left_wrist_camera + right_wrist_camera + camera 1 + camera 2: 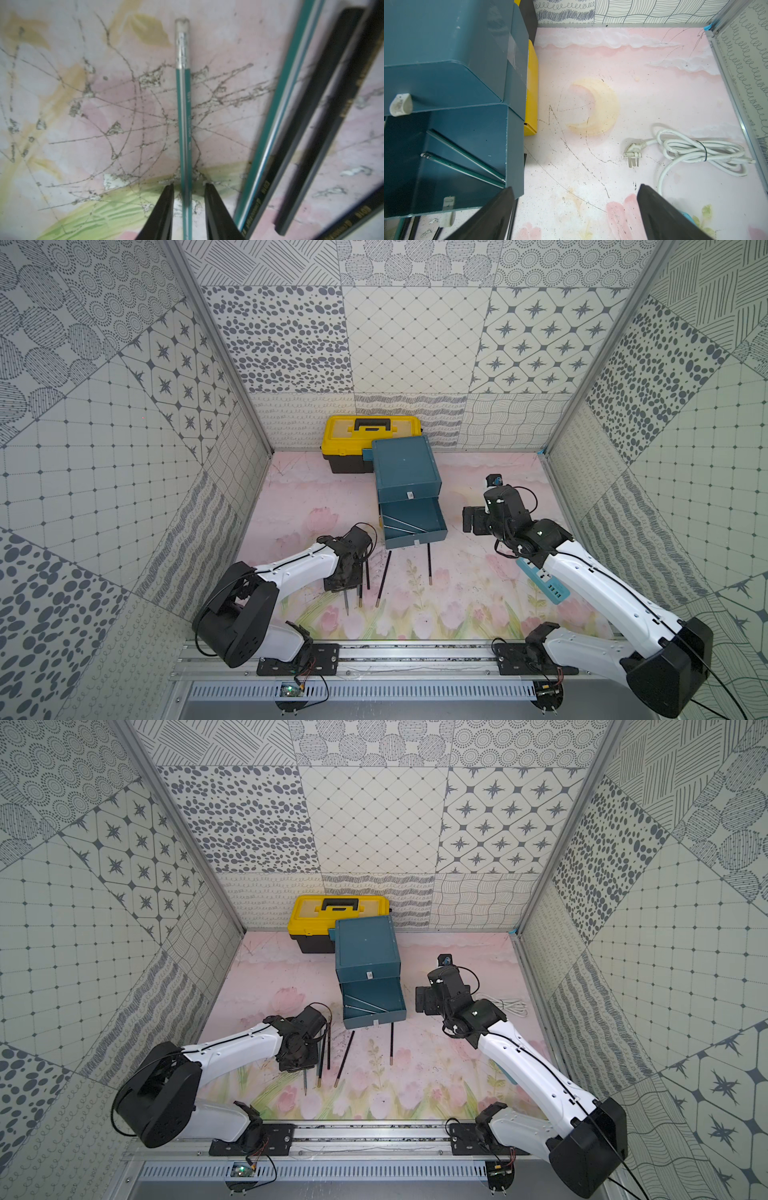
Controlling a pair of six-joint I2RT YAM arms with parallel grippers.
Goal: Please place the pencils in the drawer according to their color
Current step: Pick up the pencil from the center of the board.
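Left wrist view: the left gripper (188,188) straddles a teal pencil (183,108), fingers (164,209) not yet clenched, seemingly clear of it either side, centred for a pinch.

Grey-on-white patchwork patterned walls (415,339) on three sides, aluminium corner posts (218,348) at the joins. Floor is a pink mat (457,593) printed with tulips and clouds, heavily scuffed with dark scratch marks. Even bright light; metal rail (415,651) along the near edge.
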